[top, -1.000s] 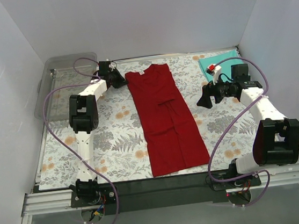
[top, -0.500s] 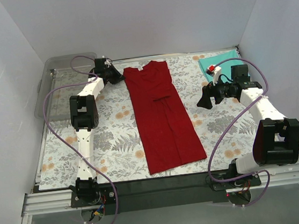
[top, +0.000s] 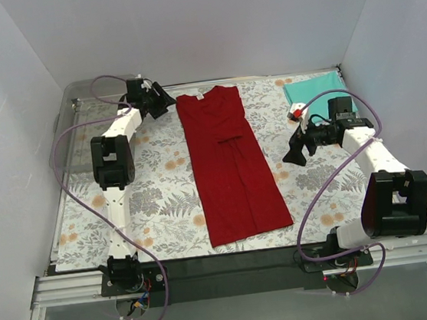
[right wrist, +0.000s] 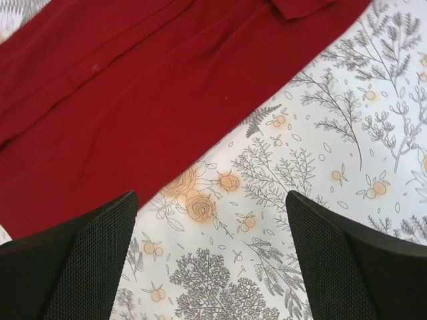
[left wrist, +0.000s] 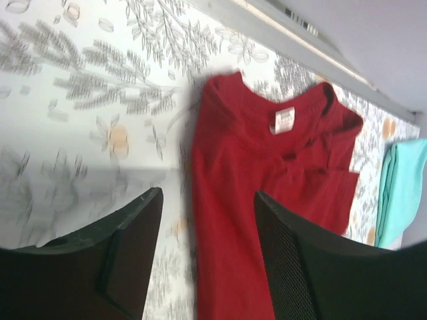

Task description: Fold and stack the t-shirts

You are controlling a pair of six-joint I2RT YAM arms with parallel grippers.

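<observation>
The dark red t-shirt (top: 233, 165) lies flat on the floral table, folded lengthwise into a long strip with its collar at the back. My left gripper (top: 164, 100) hovers open just left of the collar corner. In the left wrist view the left gripper (left wrist: 208, 197) stands above the red t-shirt (left wrist: 267, 167), whose left edge lies below the gap, and nothing is held. The teal t-shirt (top: 317, 86) lies folded at the back right and shows as the teal t-shirt (left wrist: 400, 187) at the edge there. My right gripper (top: 291, 151) is open, right of the strip; the right gripper (right wrist: 210, 200) is over bare cloth beside the red t-shirt (right wrist: 133, 87).
A clear plastic tray (top: 86, 124) rests at the back left corner, partly over the table edge. The floral tablecloth (top: 157, 205) covers the table between white walls. A dark strip (top: 225, 263) runs along the near edge by the arm bases.
My left gripper has let go of the red t-shirt's collar corner, opened and risen a little. The shirt shifted left and straightened. My right gripper dropped slightly toward the table.
</observation>
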